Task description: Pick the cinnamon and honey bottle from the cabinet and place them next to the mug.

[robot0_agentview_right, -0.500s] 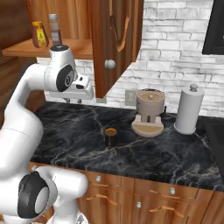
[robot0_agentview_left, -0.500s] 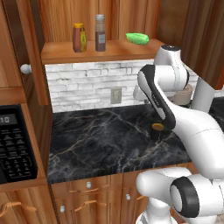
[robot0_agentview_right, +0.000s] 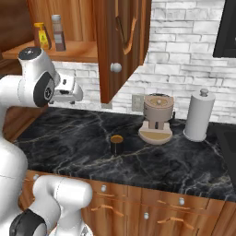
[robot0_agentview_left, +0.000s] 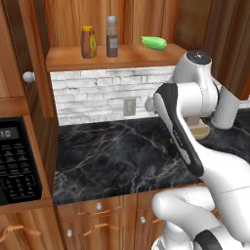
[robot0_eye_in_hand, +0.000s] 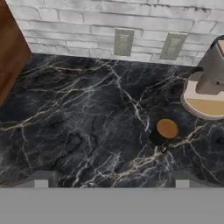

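The honey bottle (robot0_agentview_left: 88, 42) (robot0_agentview_right: 40, 36) and the taller grey-capped cinnamon (robot0_agentview_left: 112, 43) (robot0_agentview_right: 58, 32) stand side by side on the shelf of the open wooden cabinet (robot0_agentview_left: 112, 58) (robot0_agentview_right: 76, 51). On the black marble counter sits the small dark mug (robot0_agentview_right: 116, 144) (robot0_eye_in_hand: 164, 132) with its orange top. My gripper (robot0_agentview_right: 73, 97) (robot0_eye_in_hand: 111, 183) hangs below the shelf and above the counter, left of the mug. It is open, with nothing between its fingers. In the hand view the mug lies ahead and to the right.
A beige round appliance (robot0_agentview_right: 156, 119) (robot0_eye_in_hand: 209, 83) and a paper towel roll (robot0_agentview_right: 198, 115) stand right of the mug. The open cabinet door (robot0_agentview_right: 122, 46) hangs over the counter. A green object (robot0_agentview_left: 154, 42) lies on the shelf. The microwave (robot0_agentview_left: 17, 161) is at the left.
The arm has drawn back toward its base, carrying the hand away from the wall and the cabinet shelf. The bottles and mug have not moved.
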